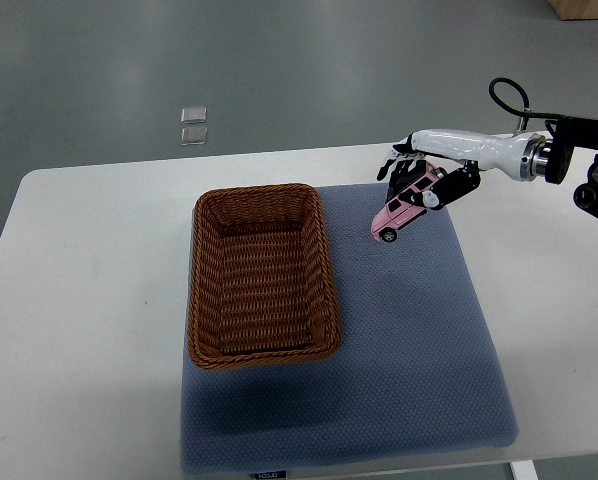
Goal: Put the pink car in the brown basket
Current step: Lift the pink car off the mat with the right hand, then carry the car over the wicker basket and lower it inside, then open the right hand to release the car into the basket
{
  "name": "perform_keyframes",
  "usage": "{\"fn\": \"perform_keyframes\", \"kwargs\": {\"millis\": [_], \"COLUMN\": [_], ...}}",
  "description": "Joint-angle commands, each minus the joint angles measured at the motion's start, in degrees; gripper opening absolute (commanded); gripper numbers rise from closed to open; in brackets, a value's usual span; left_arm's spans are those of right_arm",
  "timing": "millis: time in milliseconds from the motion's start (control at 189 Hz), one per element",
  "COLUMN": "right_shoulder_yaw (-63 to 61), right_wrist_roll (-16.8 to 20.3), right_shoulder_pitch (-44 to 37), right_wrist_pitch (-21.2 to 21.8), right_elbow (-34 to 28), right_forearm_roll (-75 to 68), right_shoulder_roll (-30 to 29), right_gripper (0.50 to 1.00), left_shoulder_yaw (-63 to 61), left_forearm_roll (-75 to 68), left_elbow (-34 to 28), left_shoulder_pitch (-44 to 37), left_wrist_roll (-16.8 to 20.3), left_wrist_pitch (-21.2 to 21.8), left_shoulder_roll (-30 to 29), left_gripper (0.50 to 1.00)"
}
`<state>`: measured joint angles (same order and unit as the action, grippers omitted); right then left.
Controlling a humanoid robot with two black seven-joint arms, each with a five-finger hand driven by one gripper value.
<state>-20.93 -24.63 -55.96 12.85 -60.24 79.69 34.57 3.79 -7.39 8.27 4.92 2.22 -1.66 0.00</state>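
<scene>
A pink toy car (400, 212) hangs tilted, nose down to the left, above the grey mat (419, 330). My right hand (419, 180) is shut on the car's rear end, its arm coming in from the right edge. The brown wicker basket (201, 290) stands on the mat's left part, to the left of the car and apart from it, with nothing inside. The left arm does not show.
The mat lies on a white table (89, 300). Two small clear squares (193, 125) lie on the floor beyond the table's far edge. A black cable loops above my right wrist (509, 95).
</scene>
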Motion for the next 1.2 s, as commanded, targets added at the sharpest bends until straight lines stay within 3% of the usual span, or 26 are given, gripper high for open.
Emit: {"fn": "perform_keyframes", "kwargs": {"millis": [0,233,572,699,1192], "right_shoulder_yaw": [0.02,0.02,1.60,5.02,6.08], "right_wrist_roll": [0.11,0.38,0.29,0.11,-0.06], "right_shoulder_pitch": [-0.37,-5.74,-6.88,-6.62,-1.87], "right_wrist_pitch": [-0.37,-0.37,-0.55,-3.36,-6.26], "right_elbow": [0.03,0.03,1.26,3.64,4.08], "right_forearm_roll": [-0.24,-2.43,-4.45,-4.45,-4.37], "right_shoulder_roll": [-1.69,-4.07,-16.20,-19.97,-22.09], "right_gripper": [0.500,0.500,0.500,0.500,0.500], "left_shoulder_yaw": [-0.01,0.08,-0.01,-0.01,-0.01], "left_forearm_roll": [0.01,0.01,0.01,0.01,0.01], "left_elbow": [0.08,0.08,-0.18,-0.27,-0.18], "left_shoulder_pitch": [0.00,0.09,0.09,0.09,0.09], "left_wrist_roll": [-0.02,-0.02,-0.02,-0.02,-0.02], "left_wrist_pitch": [-0.01,-0.01,-0.01,-0.01,-0.01], "left_shoulder_roll": [0.00,0.00,0.00,0.00,0.00], "left_gripper": [1.000,1.000,1.000,1.000,1.000]}}
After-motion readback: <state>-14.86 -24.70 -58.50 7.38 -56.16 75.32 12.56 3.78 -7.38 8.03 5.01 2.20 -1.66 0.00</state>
